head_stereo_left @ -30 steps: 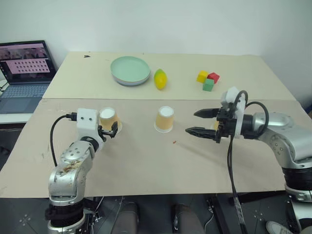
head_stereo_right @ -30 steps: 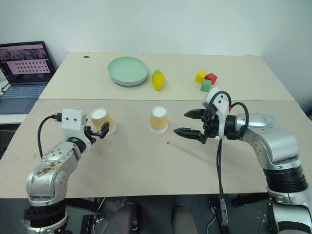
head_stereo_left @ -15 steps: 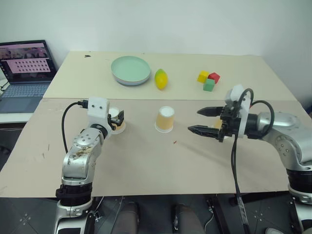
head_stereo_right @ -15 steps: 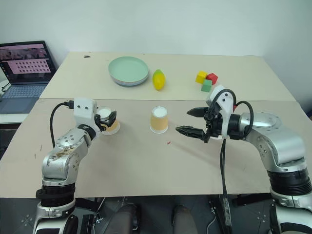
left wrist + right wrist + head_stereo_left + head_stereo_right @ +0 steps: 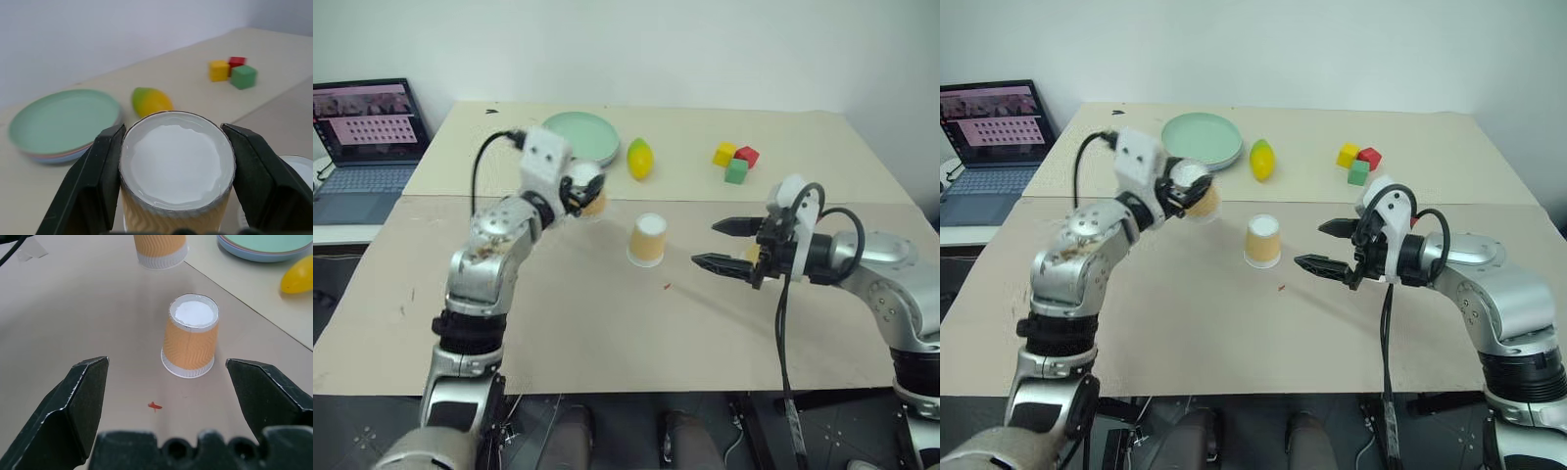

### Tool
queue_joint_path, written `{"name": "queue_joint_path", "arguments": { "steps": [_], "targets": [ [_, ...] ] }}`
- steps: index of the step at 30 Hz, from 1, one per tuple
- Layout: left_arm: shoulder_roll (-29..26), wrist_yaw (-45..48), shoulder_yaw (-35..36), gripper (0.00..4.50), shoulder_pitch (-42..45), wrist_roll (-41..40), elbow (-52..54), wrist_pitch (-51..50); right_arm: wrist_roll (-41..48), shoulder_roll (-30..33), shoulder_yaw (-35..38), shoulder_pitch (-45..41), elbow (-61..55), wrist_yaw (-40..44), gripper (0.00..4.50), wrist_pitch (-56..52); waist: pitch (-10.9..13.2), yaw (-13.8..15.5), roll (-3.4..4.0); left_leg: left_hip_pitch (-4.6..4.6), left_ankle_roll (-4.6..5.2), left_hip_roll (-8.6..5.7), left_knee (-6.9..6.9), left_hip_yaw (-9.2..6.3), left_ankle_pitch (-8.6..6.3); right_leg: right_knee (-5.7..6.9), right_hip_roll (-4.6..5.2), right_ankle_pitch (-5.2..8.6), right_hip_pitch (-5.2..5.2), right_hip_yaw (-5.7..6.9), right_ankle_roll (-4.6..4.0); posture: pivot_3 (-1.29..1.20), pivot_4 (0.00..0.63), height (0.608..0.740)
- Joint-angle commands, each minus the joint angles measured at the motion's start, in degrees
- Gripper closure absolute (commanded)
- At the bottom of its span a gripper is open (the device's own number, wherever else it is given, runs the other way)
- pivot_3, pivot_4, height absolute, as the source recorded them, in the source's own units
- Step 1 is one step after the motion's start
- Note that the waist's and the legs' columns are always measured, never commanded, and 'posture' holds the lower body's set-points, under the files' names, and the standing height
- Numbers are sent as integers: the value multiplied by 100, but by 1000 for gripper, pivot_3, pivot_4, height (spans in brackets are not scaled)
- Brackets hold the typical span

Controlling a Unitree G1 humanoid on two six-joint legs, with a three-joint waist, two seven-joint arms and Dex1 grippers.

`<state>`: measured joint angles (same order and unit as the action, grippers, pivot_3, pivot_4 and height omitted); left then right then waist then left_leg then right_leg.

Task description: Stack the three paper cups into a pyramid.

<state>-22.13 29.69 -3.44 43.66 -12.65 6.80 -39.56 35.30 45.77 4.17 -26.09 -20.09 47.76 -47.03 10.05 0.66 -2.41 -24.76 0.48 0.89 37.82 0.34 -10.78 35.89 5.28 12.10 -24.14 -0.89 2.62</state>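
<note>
My left gripper [image 5: 584, 190] is shut on one of the paper cups [image 5: 177, 164], gripping it by the sides with its white base facing the wrist camera. The cup hangs above the table, left of and behind a second cup [image 5: 647, 240]. That second cup stands upside down at the table's middle. My right gripper [image 5: 705, 244] is open, level with the standing cup and to its right, with nothing between its fingers. A sliver of orange-tan [image 5: 750, 254] behind the right gripper's fingers looks like the third cup, mostly hidden. No pyramid stands.
At the back lie a green plate [image 5: 576, 137], a yellow lemon [image 5: 639, 158] and a cluster of yellow, red and green blocks [image 5: 734, 160]. A laptop [image 5: 364, 137] sits off the table's left edge. A small red mark [image 5: 667, 287] is on the mat.
The left gripper closed on the left cup, lifted it off the table and carried it up and right toward the middle cup. The right arm stayed still.
</note>
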Motion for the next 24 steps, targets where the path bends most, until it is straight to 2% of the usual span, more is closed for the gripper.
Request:
{"name": "queue_joint_path", "arguments": {
  "steps": [1,5,10,20,24],
  "targets": [
    [-355,1072,-273,1654,422,-178,-270,429,191,2,431,214,-413,-220,0,-89,0,-22,0,-2,0,1,0,0,0,3,-1,0,-4,1,0,0,150,740],
    [-987,2175,-347,1654,561,-330,-523,668,287,3,706,606,-697,-458,0,-164,0,-89,1,0,0,5,0,-1,0,7,-3,1,-5,0,-2,0,150,740],
    [-1403,2686,-312,1654,778,-322,-980,890,361,-33,882,877,-900,-664,0,-181,1,-118,2,1,0,6,0,-1,0,7,-2,4,-3,0,-2,0,150,740],
    [-1138,3251,-612,1654,641,-440,-1021,1027,408,-10,880,846,-947,-858,0,-148,1,-82,2,-3,0,4,0,-1,0,5,0,5,-4,0,1,0,150,740],
    [-952,3322,-936,1654,526,-89,-1275,1492,473,20,953,865,-1013,-908,0,-179,1,-77,2,-2,1,5,0,-1,0,6,-1,5,-3,0,1,0,150,740]
  ]
}}
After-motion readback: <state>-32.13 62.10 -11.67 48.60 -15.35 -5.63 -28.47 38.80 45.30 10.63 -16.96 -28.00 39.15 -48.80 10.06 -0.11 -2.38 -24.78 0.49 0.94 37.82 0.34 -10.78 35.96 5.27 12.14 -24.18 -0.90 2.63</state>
